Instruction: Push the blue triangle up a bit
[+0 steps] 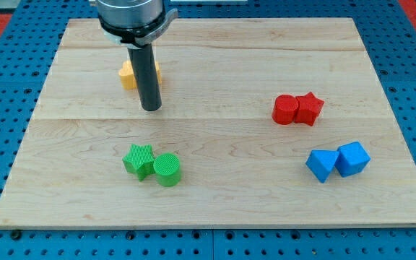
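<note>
Green cylinder (167, 170) nearest; your tip (151, 108), bare rod holding nothing, sits far from blue triangle (321, 165) — light, rigid, likely slides easily, so push its lower edge.

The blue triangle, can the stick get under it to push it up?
Probably yes. My tip is far off to the view's left of the blue triangle, with bare board between; only the blue cube touches it.

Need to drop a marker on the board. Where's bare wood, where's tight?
Bare: the middle, between my tip, the green pair and the red pair; also the view's top right above the reds. Tight: around the touching blue triangle and blue cube, and the orange blocks behind the rod.
</note>
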Robot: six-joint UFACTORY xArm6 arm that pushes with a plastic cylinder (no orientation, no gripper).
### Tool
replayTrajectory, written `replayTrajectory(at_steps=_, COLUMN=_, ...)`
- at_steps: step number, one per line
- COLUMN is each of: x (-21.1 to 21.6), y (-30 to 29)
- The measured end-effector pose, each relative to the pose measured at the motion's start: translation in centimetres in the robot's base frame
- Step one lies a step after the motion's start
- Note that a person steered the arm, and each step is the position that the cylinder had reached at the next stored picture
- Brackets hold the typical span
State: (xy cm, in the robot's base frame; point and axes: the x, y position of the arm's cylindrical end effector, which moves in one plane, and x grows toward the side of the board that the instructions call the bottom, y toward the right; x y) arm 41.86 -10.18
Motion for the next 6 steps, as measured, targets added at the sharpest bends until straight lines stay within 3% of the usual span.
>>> replayTrajectory(at_steps=1, x=0.0, y=-0.3)
replayTrajectory(at_steps=2, x=-0.1, y=9.0)
replayTrajectory(at_steps=3, x=-3.6, y=17.3)
replayTrajectory(at_steps=4, x=-6.7, y=20.8)
replayTrajectory(at_steps=6, x=1.7, y=15.0)
